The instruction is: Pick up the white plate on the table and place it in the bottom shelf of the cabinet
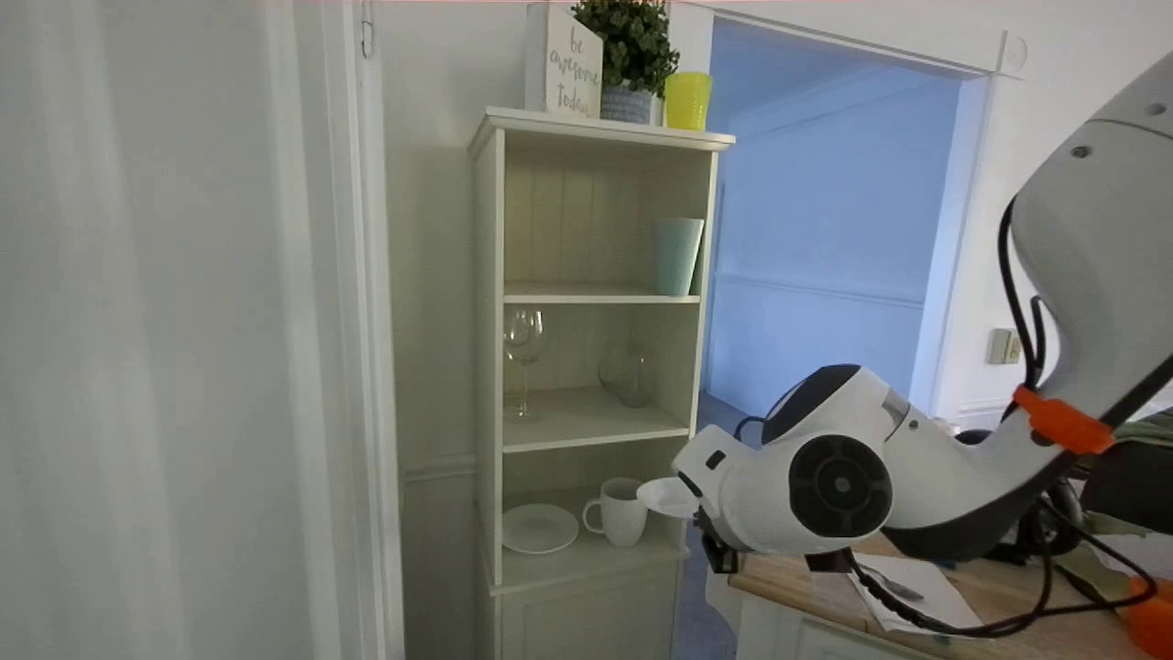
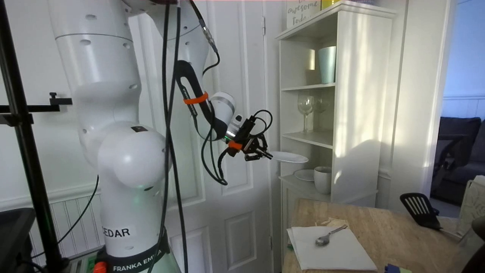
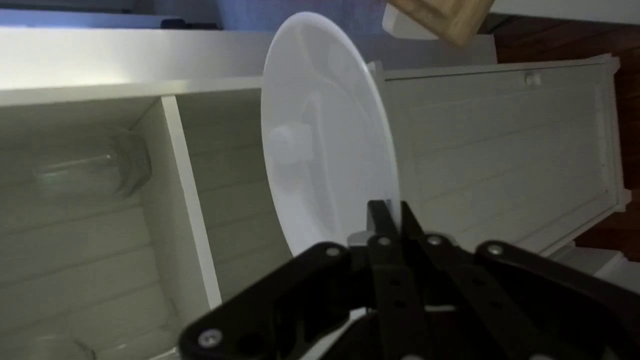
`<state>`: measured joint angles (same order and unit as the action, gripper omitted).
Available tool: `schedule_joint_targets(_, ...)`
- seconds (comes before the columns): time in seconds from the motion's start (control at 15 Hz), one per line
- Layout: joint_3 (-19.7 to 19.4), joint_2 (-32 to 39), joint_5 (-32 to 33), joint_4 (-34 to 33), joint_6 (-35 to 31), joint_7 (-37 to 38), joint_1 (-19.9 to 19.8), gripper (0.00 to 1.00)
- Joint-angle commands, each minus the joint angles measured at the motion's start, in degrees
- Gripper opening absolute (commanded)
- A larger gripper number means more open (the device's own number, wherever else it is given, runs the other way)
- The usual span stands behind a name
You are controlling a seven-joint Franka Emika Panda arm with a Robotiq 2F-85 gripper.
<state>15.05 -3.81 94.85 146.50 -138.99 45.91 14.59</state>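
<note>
The white plate (image 3: 330,130) is held by its rim between the fingertips of my gripper (image 3: 392,215), which is shut on it. The plate (image 2: 290,157) is roughly level in an exterior view, in front of the cabinet (image 2: 360,94) and above the height of the bottom shelf (image 2: 297,184). In an exterior view the plate (image 1: 668,497) overlaps the right front edge of the cabinet (image 1: 488,367), beside the bottom shelf (image 1: 586,570); my wrist hides the fingertips there. The table (image 2: 401,235) stands in front of the cabinet, below the plate.
Another white plate (image 1: 540,529) and a white mug (image 1: 621,513) stand on the bottom shelf. A wine glass (image 1: 525,339) stands on the shelf above, and a pale blue cup (image 1: 678,257) higher up. On the table lie a paper sheet (image 2: 329,250), a spoon (image 2: 324,240) and a black spatula (image 2: 420,210).
</note>
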Motion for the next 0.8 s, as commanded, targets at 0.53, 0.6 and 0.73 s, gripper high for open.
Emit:
schedule_joint_targets(0.53, 1.6, 25.4, 15.8, -21.1, 9.6, 3.9, 1.5, 0.01)
schedule_joint_targets(0.6, 1.7, 27.0, 16.1, -22.8, 9.9, 3.7, 1.5, 0.01)
schedule_joint_targets(0.73, 1.6, 30.2, 17.2, -26.3, 10.6, 3.1, 1.5, 0.01)
